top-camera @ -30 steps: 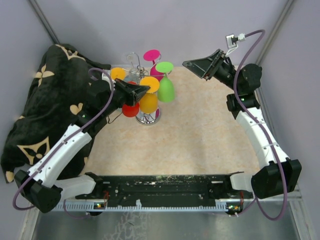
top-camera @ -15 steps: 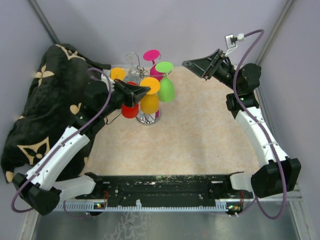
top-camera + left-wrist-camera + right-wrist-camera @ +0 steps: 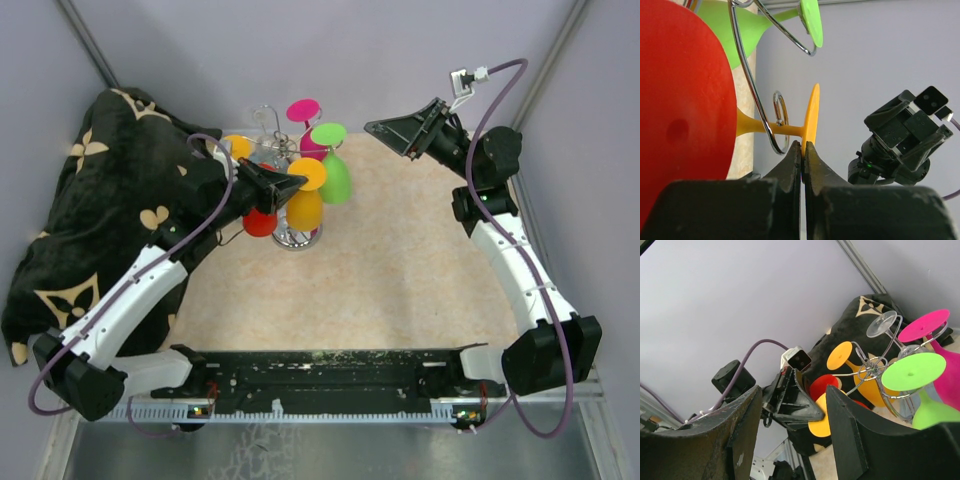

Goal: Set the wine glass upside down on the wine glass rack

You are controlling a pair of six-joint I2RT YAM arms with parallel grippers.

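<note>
Left gripper (image 3: 803, 148) is pressed together on the rim of the round foot (image 3: 812, 117) of the orange plastic wine glass (image 3: 303, 208), pinching it edge-on. The glass lies crosswise to the fingers: foot at the tips, then the thin stem (image 3: 765, 128) running off to the left, then the bowl behind the red glass. The stem runs through one curled loop of the silver wire wine glass rack (image 3: 293, 238), and the foot sits on the gripper side of that loop. From the top view the foot is above the bowl, so the long axis looks near upright with the glass inverted, on the rack's near-right side. I can't tell if the foot bears on the wire or hangs just clear of it. The left arm is right at the glass. The right gripper (image 3: 375, 127) is well apart at the far right, fingers spread, nothing in it. My call: the next move turns on letting the foot settle onto the loop and releasing it without dragging the stem back out. Room is tight, with a red glass bowl (image 3: 680, 100) just beside the gripper and a green glass (image 3: 335, 180), pink glass (image 3: 303, 110), clear glass (image 3: 881, 324) and second orange glass (image 3: 237, 148) crowded on other arms. The rack stands on a beige speckled tabletop (image 3: 400, 260), with a black flower-patterned blanket (image 3: 90, 180) to the left.
</note>
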